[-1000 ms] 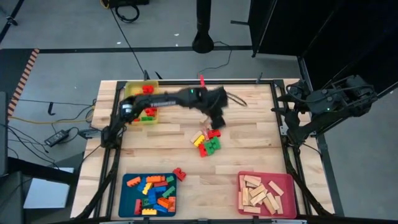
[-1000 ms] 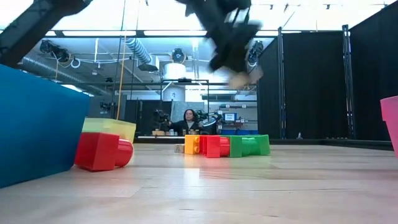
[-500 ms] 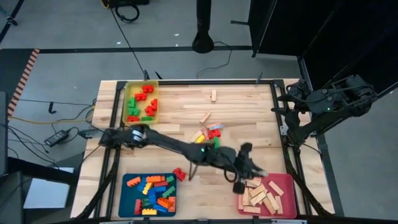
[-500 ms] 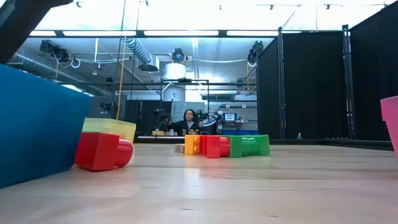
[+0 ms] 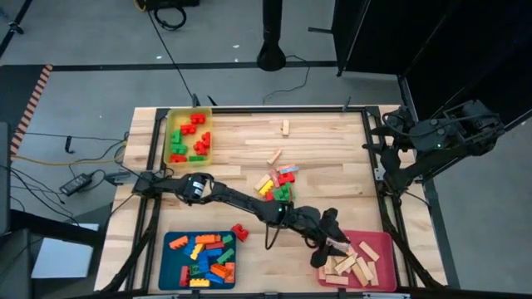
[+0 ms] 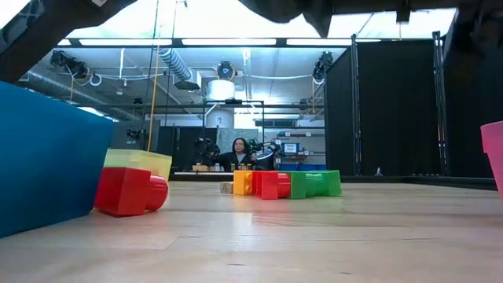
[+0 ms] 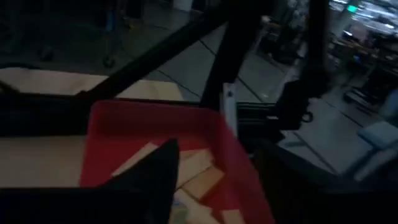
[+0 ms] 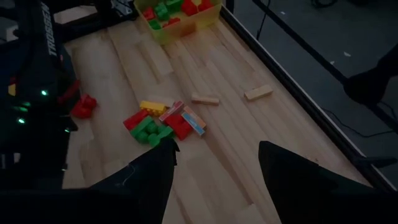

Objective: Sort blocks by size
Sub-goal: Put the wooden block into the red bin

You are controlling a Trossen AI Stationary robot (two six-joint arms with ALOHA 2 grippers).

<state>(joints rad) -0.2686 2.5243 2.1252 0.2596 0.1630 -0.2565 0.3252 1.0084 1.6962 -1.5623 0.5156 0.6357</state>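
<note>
A: Where do we stand with the blocks?

B: Our left gripper [image 5: 332,241] reaches to the lower right of the high view, over the far-left corner of the pink tray [image 5: 384,241] that holds the wooden bars [image 5: 349,264]. Its fingers are about half open and still opening.

A: And our right gripper?

B: Parked off the table's right edge. In its wrist view the two dark fingers [image 8: 155,171] stand apart with nothing between them.

A: What is left to sort?

B: A loose cluster of studded bricks [image 5: 278,184] at the table's centre, one red brick [image 5: 239,232] just beside the blue tray [image 5: 173,267], and two stray wooden bars [image 5: 285,127] toward the upper middle. The yellow tray [image 5: 169,133] at upper left already has red and green bricks.

A: How will they handle?

B: We judge them light, rigid and not fragile. The plastic is smooth, so we would pinch a brick across its flat side walls, not over the studs. The bars look grippier; we would take them across the narrow width near the middle so they do not swing.
</note>
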